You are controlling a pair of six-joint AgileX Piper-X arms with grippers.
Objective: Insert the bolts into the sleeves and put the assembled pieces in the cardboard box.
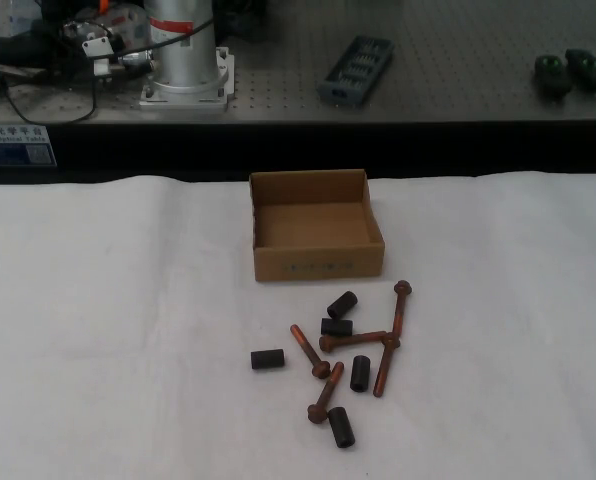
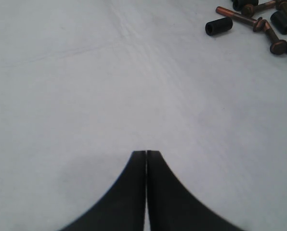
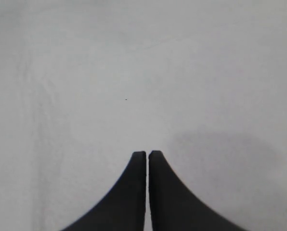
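We see a white cloth (image 1: 98,330) with the cardboard box (image 1: 318,266) standing open and empty on it. The left gripper (image 2: 146,154) and the right gripper (image 3: 147,154) hang over bare cloth, fingers pressed together, holding nothing. The bolts (image 1: 399,309) and sleeves (image 1: 342,304) lie mixed at 6 o'clock from the box. We judge that the first pick comes now: spread the fingers, then take the lone sleeve (image 1: 267,359) at 9 o'clock of the pile across its side, so its bore stays free.

Nothing here reads clearly. A blue-and-white label (image 1: 15,146), behind and well left of the box (image 1: 278,262), carries characters too small to make out. Faint marks line the box's front wall.
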